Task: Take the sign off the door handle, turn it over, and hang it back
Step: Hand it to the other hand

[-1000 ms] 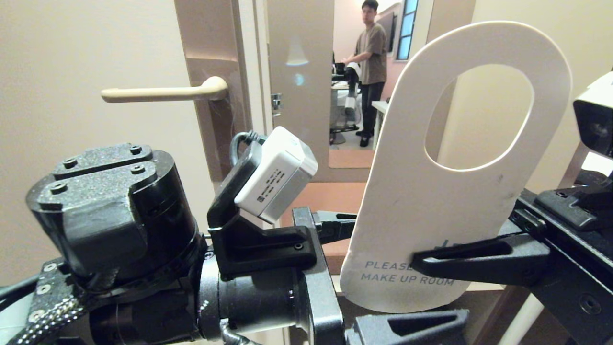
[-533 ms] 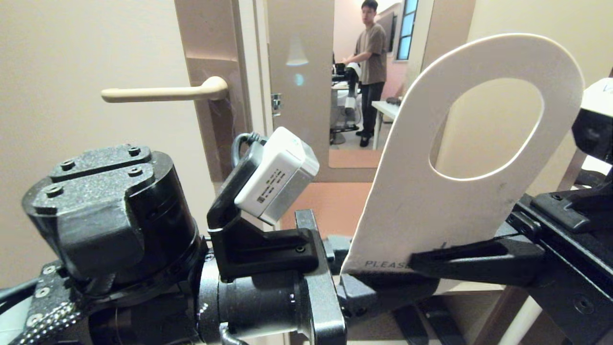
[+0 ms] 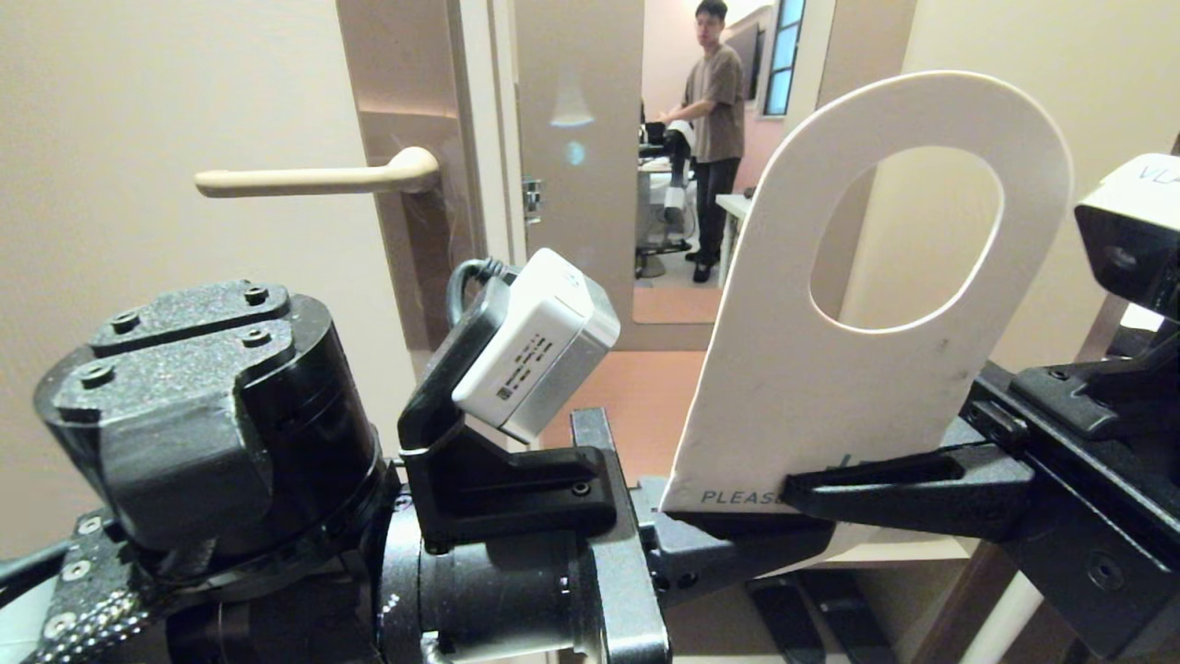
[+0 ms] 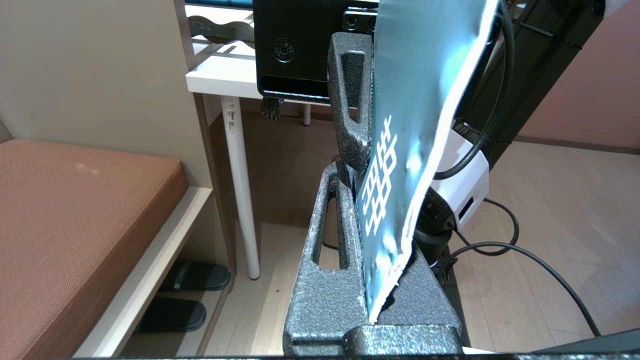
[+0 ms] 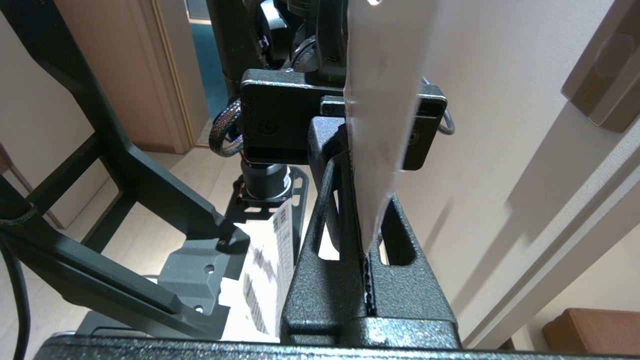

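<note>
The door (image 3: 184, 111) fills the left of the head view, cream and flat; its tall brownish-grey backplate (image 3: 419, 249) runs down beside the door's edge, and past that edge a mirror reflects the room, where a person (image 3: 714, 111) stands well back, turned partly away. The door handle (image 3: 313, 179), a slim cream lever, juts level from the backplate toward the left, bare, with nothing hung on it; the sign (image 3: 830, 369) is well apart from it, held up in the air on the right of the head view, upright with a slight lean, its oval hole uppermost and its white face toward the head camera, the word "PLEASE" just showing at its lower edge; the left wrist view shows its other face, slate-blue with white lettering that is too foreshortened to read. The left gripper (image 3: 737, 544) comes in level from the left of the sign, its fingers clamped on the lower end of the card; the left wrist view shows the card's edge pinched between them. The right gripper (image 3: 811, 493) reaches in level from the right, its fingers likewise pressed together on the lower part of the sign just above the left gripper, seemingly almost touching it, though the overlap hides the gap.
</note>
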Motion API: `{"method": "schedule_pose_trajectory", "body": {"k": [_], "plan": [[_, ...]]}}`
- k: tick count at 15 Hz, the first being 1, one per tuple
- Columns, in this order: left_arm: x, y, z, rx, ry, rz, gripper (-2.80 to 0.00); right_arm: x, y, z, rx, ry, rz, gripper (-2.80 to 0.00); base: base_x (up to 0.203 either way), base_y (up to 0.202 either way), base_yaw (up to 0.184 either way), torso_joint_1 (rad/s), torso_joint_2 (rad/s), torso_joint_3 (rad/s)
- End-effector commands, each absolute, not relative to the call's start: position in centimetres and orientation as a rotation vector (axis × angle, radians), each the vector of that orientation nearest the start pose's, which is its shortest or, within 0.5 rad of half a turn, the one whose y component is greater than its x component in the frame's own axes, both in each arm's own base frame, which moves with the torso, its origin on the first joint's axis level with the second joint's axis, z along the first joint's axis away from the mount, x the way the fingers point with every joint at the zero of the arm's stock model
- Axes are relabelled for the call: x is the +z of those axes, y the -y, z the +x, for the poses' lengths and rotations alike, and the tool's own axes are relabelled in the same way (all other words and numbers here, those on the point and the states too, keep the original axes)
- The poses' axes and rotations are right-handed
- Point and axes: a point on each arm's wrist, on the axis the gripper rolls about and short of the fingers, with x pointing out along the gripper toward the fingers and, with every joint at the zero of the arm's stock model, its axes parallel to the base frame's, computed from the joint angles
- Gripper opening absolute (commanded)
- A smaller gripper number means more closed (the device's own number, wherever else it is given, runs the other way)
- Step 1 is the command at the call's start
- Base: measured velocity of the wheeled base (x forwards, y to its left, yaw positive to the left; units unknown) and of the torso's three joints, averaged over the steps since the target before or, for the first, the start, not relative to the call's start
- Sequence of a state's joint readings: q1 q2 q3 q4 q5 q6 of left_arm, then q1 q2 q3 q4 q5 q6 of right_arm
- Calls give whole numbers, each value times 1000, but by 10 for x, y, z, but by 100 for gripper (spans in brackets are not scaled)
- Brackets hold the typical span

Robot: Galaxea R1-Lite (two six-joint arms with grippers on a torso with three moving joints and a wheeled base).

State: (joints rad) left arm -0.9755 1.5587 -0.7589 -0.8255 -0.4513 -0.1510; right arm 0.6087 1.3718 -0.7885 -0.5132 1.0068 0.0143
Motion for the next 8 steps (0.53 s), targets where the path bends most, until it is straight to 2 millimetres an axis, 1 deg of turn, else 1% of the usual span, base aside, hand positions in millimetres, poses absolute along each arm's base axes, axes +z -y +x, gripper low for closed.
{"method": "schedule_pose_trajectory", "body": {"k": [1,3,4,8], "plan": [[231,231,144,-1428,-75,-134,-280,254,-142,170,1622,-89,27,-280,0,0,0,0,0,0],[231,231,144,-1429,-75,-136,-280,254,-141,169,1620,-91,28,-280,0,0,0,0,0,0],[231,231,144,-1429,-76,-135,-280,253,-141,169,1612,-92,28,0,0,0,0,0,0,0],[231,230,144,-1428,-76,-136,-280,251,-141,170,1594,-103,29,0,0,0,0,0,0,0]]}}
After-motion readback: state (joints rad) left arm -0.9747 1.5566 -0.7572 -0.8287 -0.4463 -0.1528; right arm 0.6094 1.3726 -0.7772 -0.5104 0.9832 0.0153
